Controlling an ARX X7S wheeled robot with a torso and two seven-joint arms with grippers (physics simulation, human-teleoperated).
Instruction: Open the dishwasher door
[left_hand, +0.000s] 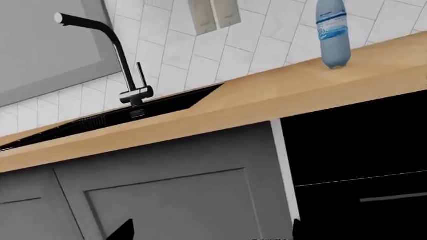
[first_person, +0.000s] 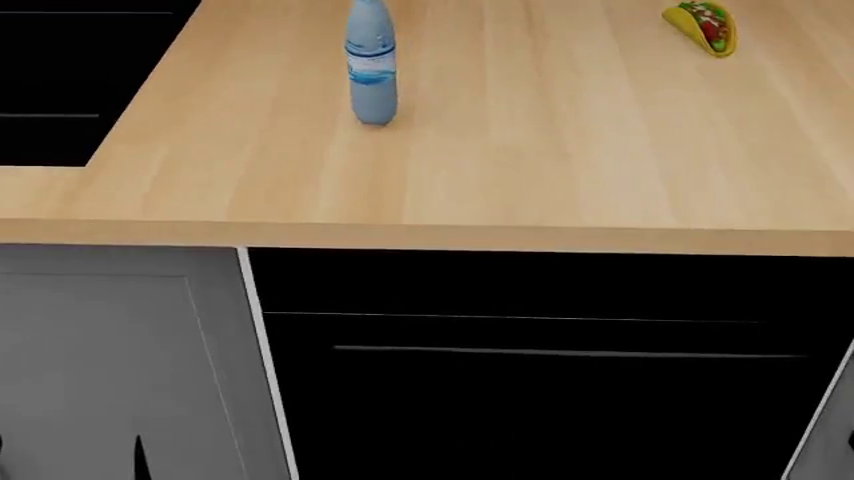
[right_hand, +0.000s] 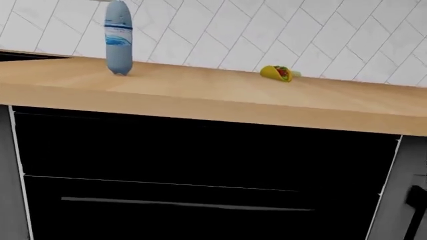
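The dishwasher door is a glossy black panel under the wooden counter, standing closed with a thin seam above its long grey bar handle. The right wrist view faces the door straight on, with the handle low in that picture. None of my right gripper's fingers stand out against the black. My left gripper is open, its two dark fingertips spread wide in front of a grey cabinet door. That cabinet is left of the dishwasher door.
A water bottle stands upright on the counter above the door's left end, and a taco lies at the far right. A black faucet and sink are further left. A grey cabinet with a black handle adjoins the door's right side.
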